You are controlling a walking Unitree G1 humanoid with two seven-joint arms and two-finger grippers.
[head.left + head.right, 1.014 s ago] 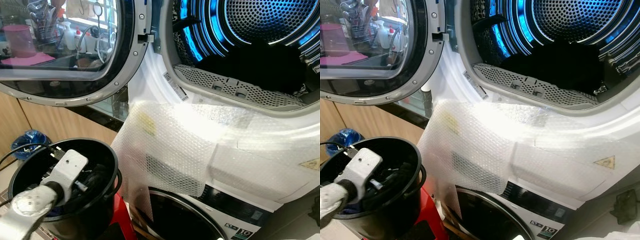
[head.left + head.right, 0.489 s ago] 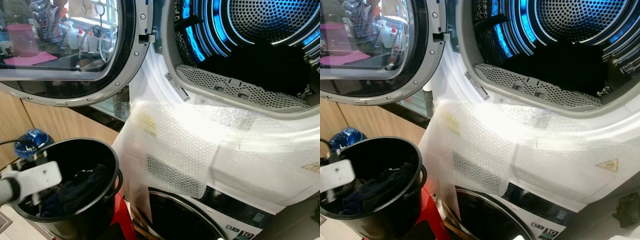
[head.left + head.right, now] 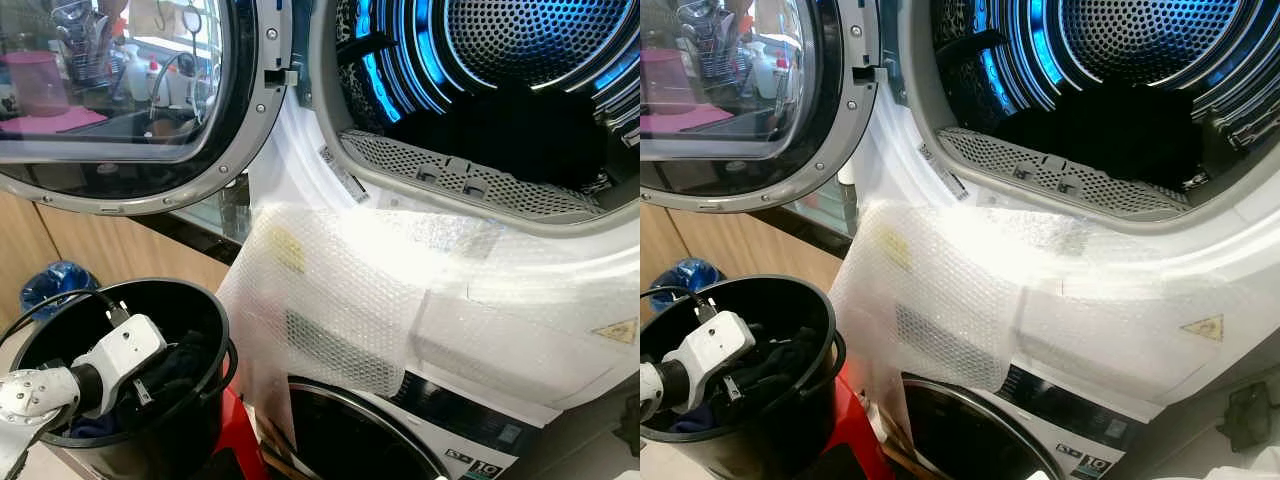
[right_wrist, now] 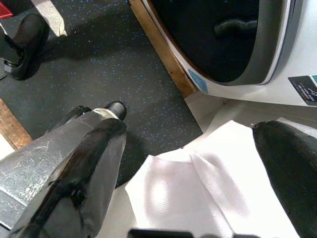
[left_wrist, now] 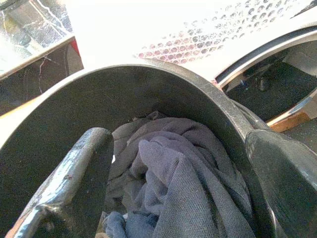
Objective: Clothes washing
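Observation:
A black bucket [image 3: 216,312] stands at the lower left with dark blue and grey clothes [image 5: 178,173] piled inside. My left gripper [image 5: 183,193] reaches down into the bucket [image 3: 825,345]. It is open, with its fingers [image 5: 81,178] wide apart on either side of the pile and nothing held. Above, the upper machine's drum [image 3: 520,50] glows blue with its round door [image 3: 130,110] swung open to the left. A dark load [image 3: 500,130] lies inside the drum. My right gripper [image 4: 183,168] hangs open over the floor beside a white sheet [image 4: 198,193].
Bubble wrap [image 3: 350,290] covers the machine front below the drum opening. A second machine's round door [image 3: 350,440] sits lower down. The bucket rests on something red [image 3: 238,440]. A blue object [image 3: 55,285] lies by the wooden cabinet. A black shoe [image 4: 25,44] is on the dark floor.
Half a second ago my left arm was drawn back to the bucket's left edge. Now its wrist is over the bucket again, fingers down by the clothes. The camera shifted slightly.

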